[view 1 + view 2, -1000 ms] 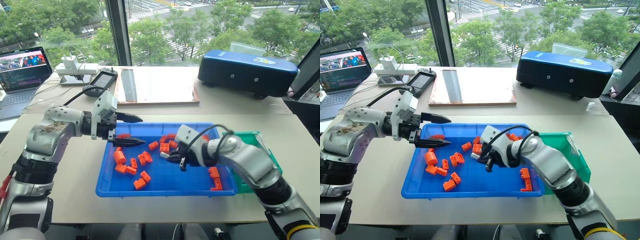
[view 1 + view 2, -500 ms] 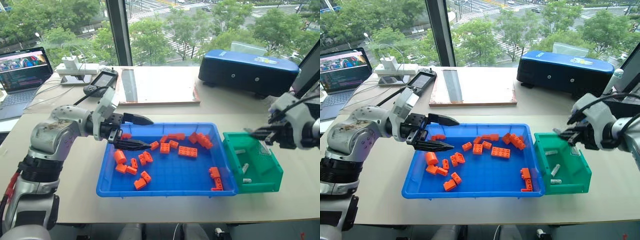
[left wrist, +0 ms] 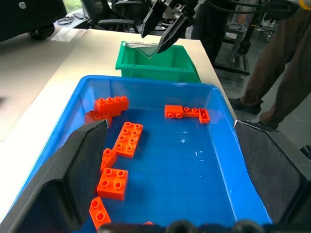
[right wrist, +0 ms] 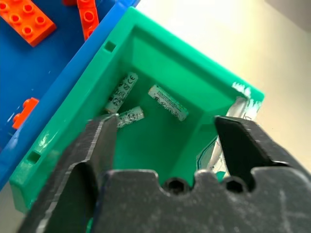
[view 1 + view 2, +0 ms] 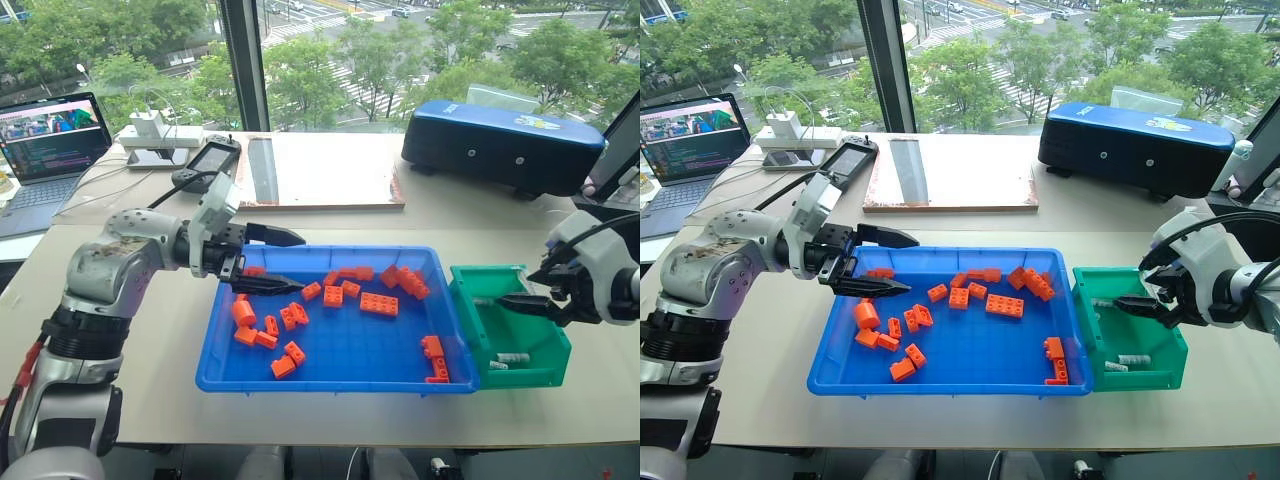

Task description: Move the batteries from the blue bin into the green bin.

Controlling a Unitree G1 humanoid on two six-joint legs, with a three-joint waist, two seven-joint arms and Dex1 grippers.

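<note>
Office or lab, laptop on table (windows overlooking treetops, street)

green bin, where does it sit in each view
Left eye view: green bin, lower right, against the blue bin.
Right eye view: lower right.
Left wrist view: top centre.
Right wrist view: across the middle, batteries inside.
Shared landmark: the blue bin's rim alongside it.

Glossy plastic blue bin, green bin; metallic batteries.
</note>
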